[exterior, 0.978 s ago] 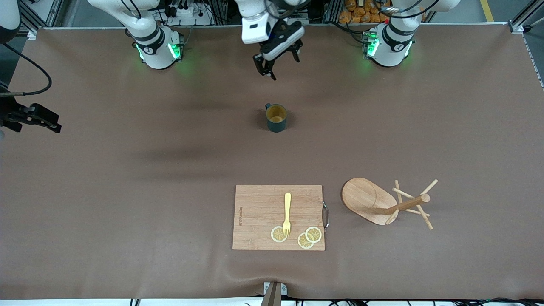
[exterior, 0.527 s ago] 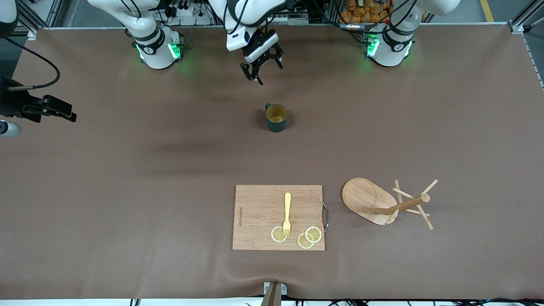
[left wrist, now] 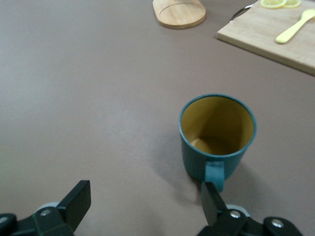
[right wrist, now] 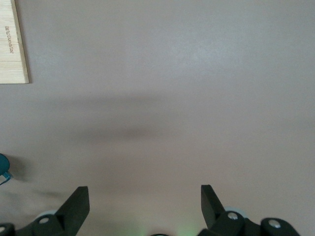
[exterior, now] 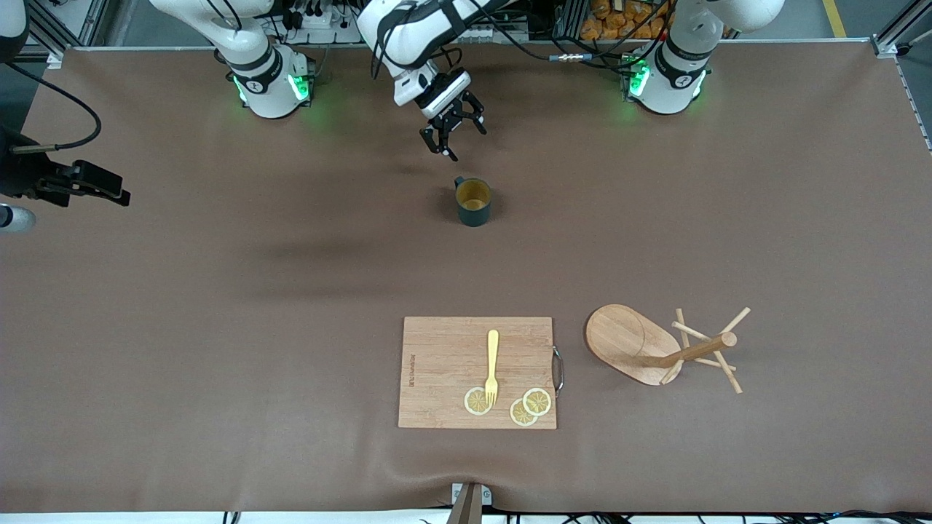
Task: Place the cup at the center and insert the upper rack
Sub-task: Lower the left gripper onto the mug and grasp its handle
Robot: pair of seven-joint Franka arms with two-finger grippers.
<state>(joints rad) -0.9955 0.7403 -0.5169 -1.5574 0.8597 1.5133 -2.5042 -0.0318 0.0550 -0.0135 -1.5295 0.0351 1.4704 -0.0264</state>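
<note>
Your left gripper (exterior: 453, 137) hangs over the bare brown tabletop (exterior: 218, 306) between the two bases, beside the cup (exterior: 473, 201) on its base side, with its fingers spread wide and nothing between them. In the left wrist view the cup (left wrist: 217, 137) stands upright, a small teal cylinder with a smooth tan-yellow inside and its loop handle turned toward the fingertips (left wrist: 210, 200).

Your right gripper (exterior: 98, 191) waits over the tabletop's edge at the right arm's end, jaws also wide and empty.

The upper rack (exterior: 659, 347) stands upright, nearer the front camera than the cup and toward the left arm's end: pale wood, oval base flat on the tabletop, round post and thin pegs angled out.

Just beside it lies a rectangular wooden cutting board (exterior: 444, 371) with a metal handle, carrying a yellow fork (exterior: 492, 365) and three lemon slices (exterior: 518, 405).
</note>
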